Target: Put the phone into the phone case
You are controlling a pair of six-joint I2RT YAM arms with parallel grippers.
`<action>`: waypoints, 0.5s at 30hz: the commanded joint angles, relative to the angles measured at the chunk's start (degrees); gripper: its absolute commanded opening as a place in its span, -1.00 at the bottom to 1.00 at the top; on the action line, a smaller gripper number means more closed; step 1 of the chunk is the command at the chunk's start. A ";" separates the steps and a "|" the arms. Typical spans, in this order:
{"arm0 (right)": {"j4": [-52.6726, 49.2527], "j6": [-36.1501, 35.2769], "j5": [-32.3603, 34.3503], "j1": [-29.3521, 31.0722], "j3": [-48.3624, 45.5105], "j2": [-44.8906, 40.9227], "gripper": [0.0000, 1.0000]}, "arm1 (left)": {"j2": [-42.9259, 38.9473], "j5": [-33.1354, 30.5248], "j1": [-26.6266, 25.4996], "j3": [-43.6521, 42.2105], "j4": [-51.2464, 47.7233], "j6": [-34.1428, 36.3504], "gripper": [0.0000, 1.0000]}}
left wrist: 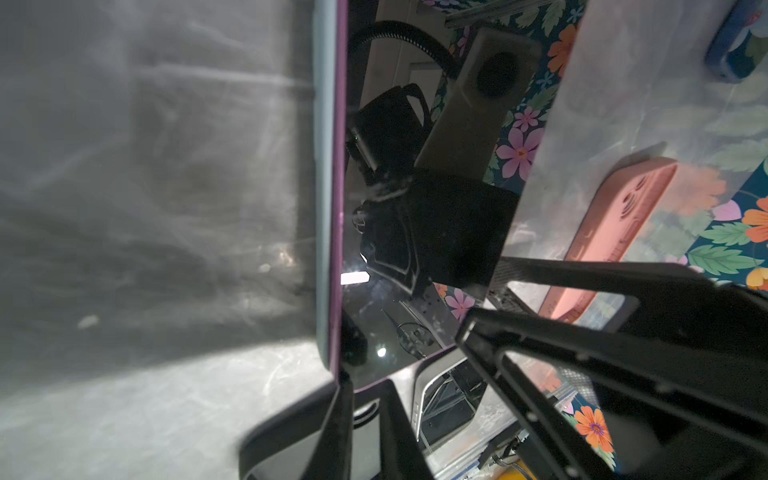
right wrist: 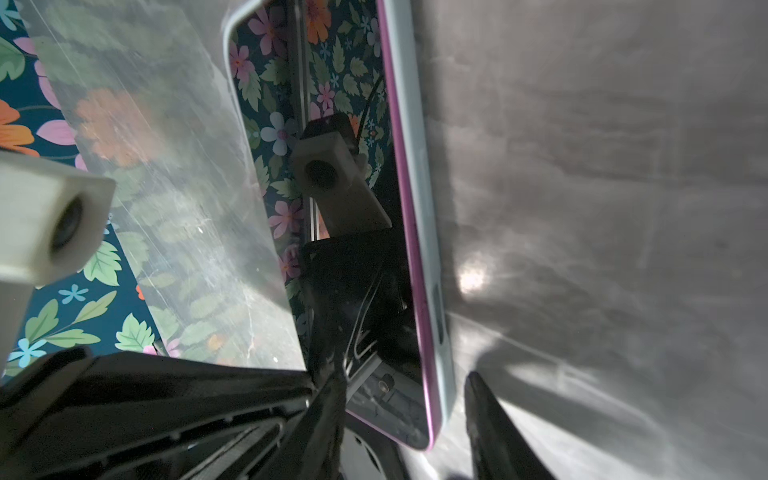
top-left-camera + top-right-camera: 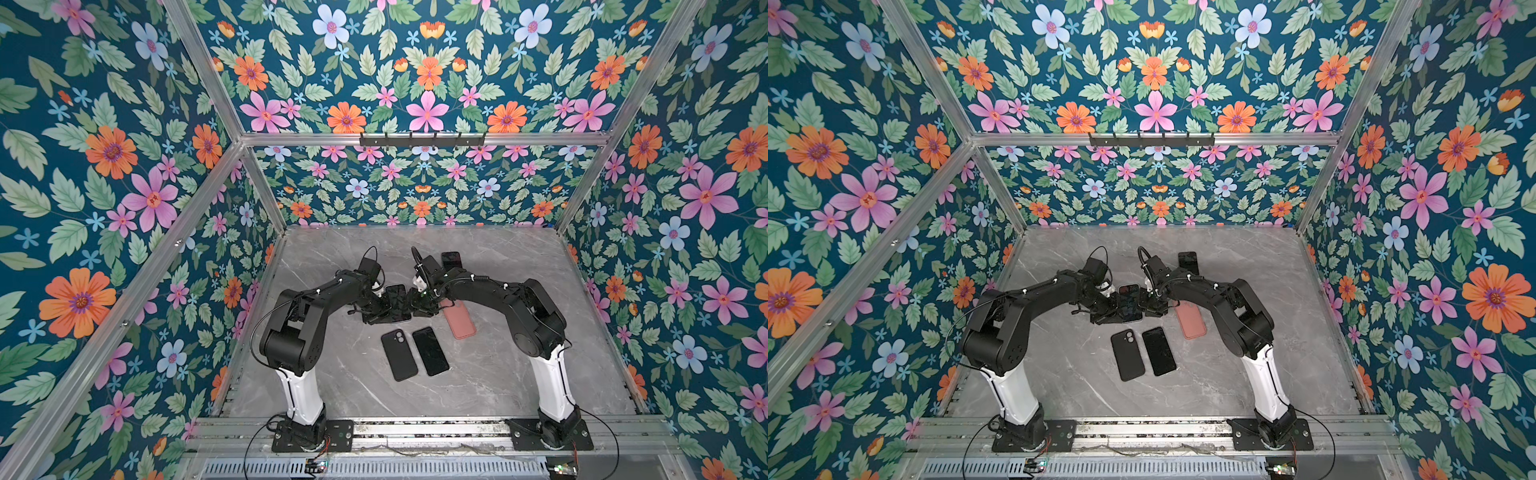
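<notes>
Here, both arms meet over the middle of the bench [image 3: 519, 374], and the phone [image 3: 397, 296] lies between them, screen up, in both top views. Seen from the wrists, its purple edge sits inside the pale blue phone case [image 1: 323, 208], whose wall runs along that edge as far as it shows. The left claw [image 3: 383, 311] has a finger on either side of the phone's near corner, but I cannot tell whether they press on it. The right claw [image 3: 416, 305] stands spread around the phone's right side: one finger [image 2: 328, 415] lies over the screen, and a sliver of bench shows between the case and the other finger. Nearer the arm bases a black case [image 3: 399, 354] and a black phone [image 3: 430, 351] lie side by side. A pink case [image 3: 459, 318] lies partly under the right arm, and a dark phone [image 3: 451, 259] rests farther back.
</notes>
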 commanded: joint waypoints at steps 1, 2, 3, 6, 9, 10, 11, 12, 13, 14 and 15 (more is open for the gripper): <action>-0.25 0.87 -0.30 0.37 0.37 0.26 -0.05 | 0.59 -0.76 0.06 0.15 -0.71 1.33 -0.74; -0.25 0.87 -0.31 0.40 0.38 0.28 -0.05 | 0.76 -0.92 0.07 0.13 -0.80 1.38 -0.76; -0.35 0.87 -0.24 0.51 0.37 0.31 -0.05 | 0.77 -1.00 0.07 0.10 -0.80 1.57 -0.76; -0.34 0.78 -0.20 0.63 0.39 0.24 -0.05 | 0.68 -2.01 0.04 0.12 -1.44 2.04 -0.76; -0.42 0.70 -0.05 0.58 0.37 0.16 -0.05 | 0.08 -2.83 0.15 0.35 -2.44 2.46 -0.71; -0.44 0.69 0.03 0.58 0.37 0.16 -0.05 | -0.27 -3.18 0.15 0.45 -2.68 2.52 -0.70; -0.43 0.69 0.12 0.55 0.28 0.07 -0.05 | -0.53 -3.71 0.17 0.56 -3.06 2.59 -0.68; -0.34 0.69 0.13 0.62 0.28 0.07 -0.05 | -0.80 -4.13 0.14 0.66 -3.29 2.65 -0.67; -0.25 0.76 0.13 0.68 0.21 0.05 -0.05 | -0.98 -4.35 0.13 0.69 -3.33 2.63 -0.66; -0.15 0.78 0.13 0.71 0.19 0.07 -0.05 | -0.91 -4.51 0.08 0.69 -3.35 2.64 -0.66; -0.07 0.78 0.04 0.67 0.19 0.16 -0.05 | -0.73 -4.60 0.06 0.57 -3.35 2.66 -0.66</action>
